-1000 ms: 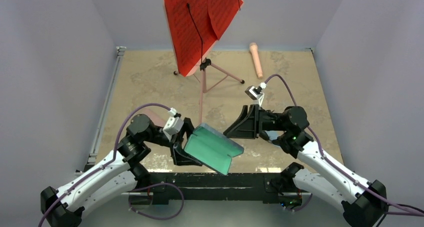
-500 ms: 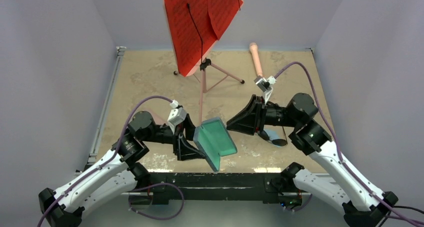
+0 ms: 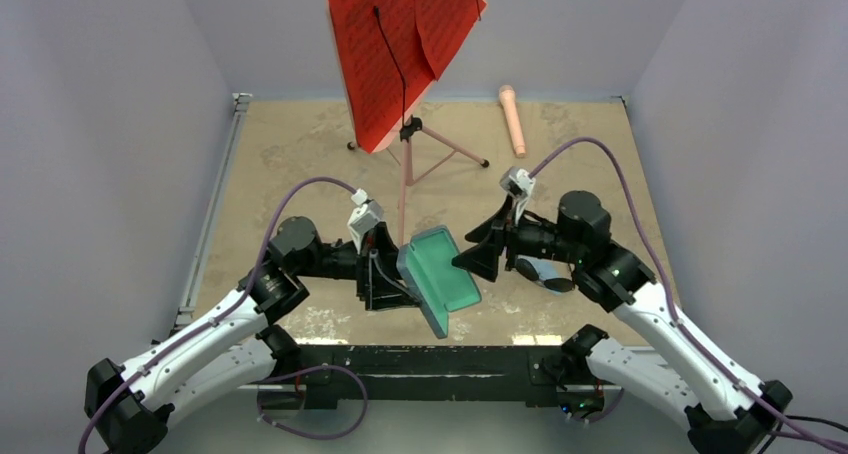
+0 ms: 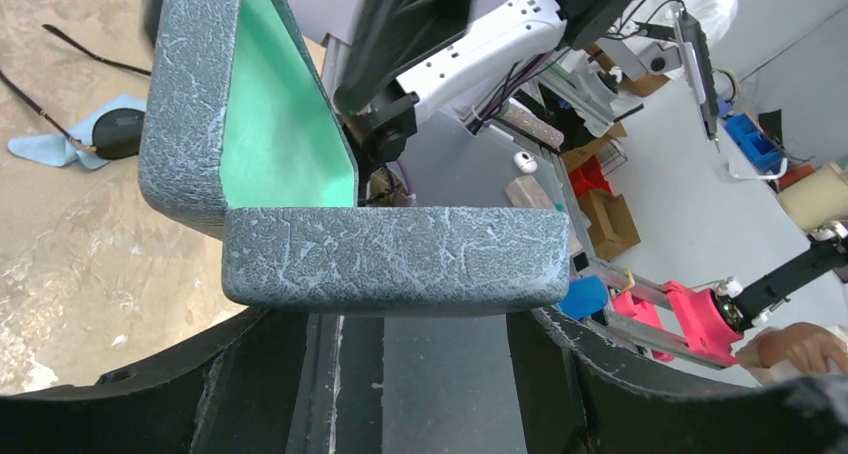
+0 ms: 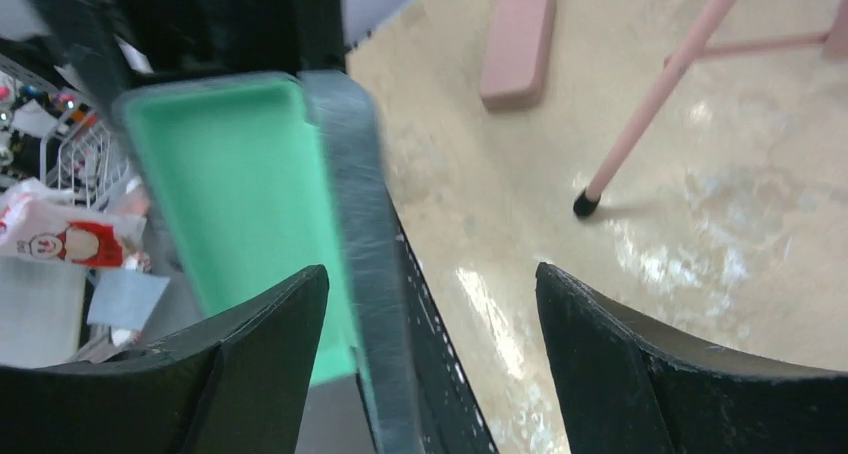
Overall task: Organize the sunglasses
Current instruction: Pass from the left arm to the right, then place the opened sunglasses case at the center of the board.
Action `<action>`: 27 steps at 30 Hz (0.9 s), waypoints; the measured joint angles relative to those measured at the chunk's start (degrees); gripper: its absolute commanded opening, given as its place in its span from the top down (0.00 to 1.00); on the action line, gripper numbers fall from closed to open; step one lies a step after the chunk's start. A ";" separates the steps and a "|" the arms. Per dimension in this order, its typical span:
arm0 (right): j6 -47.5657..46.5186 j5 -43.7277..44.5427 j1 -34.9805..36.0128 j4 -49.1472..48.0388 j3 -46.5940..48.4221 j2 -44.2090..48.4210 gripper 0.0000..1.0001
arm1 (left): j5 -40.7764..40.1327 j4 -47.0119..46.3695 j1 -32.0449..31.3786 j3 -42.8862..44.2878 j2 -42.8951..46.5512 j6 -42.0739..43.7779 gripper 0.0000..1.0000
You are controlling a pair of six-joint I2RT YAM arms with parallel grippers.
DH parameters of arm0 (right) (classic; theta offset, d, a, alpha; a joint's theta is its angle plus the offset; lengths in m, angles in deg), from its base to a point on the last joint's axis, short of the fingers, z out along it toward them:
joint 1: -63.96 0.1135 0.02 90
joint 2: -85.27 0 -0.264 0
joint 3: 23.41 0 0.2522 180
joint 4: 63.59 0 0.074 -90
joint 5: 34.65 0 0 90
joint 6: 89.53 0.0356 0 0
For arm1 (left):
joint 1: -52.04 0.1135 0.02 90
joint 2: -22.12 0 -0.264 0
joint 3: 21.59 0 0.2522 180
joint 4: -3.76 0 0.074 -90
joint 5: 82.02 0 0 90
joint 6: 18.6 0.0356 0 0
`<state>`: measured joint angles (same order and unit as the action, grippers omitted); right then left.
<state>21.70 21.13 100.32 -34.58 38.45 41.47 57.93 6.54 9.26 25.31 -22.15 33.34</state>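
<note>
Sunglasses (image 4: 118, 134), black pair, 2 thin arms unfolded: flat on a blue cloth (image 4: 45, 150) on the table (image 3: 300, 144), under the right forearm. Right gripper (image 3: 482, 258) is nearer but points away from them, fingers spread wide. Left gripper (image 3: 396, 280) clamps the open grey-blue case (image 3: 446, 272), lifted between both grippers.

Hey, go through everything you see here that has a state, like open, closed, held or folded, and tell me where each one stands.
Green-lined case: open, nothing seen inside, held off the table.
Left gripper: shut on the green-lined case.
Right gripper: open, at that case's rim.
Black sunglasses: arms unfolded, lying on a blue cloth.
Pink case: closed, lying on the table.
Music stand: upright, red sheets on it.
</note>
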 measured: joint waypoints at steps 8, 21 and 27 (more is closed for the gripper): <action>0.39 -7.72 2.43 -3.98 -4.87 -5.60 0.88 | 0.59 -1.60 0.00 -0.24 0.35 -1.40 0.80; -13.90 22.25 3.10 16.70 6.73 -8.24 0.91 | -21.20 26.99 -0.04 4.44 10.34 0.50 0.00; -20.74 45.20 2.95 21.11 11.34 -23.56 0.91 | -40.92 45.79 0.00 7.93 10.51 -6.14 0.00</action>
<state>0.96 66.33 103.27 -13.47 49.79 17.91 17.02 52.33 9.26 33.25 -11.64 27.19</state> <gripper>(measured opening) 0.204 0.997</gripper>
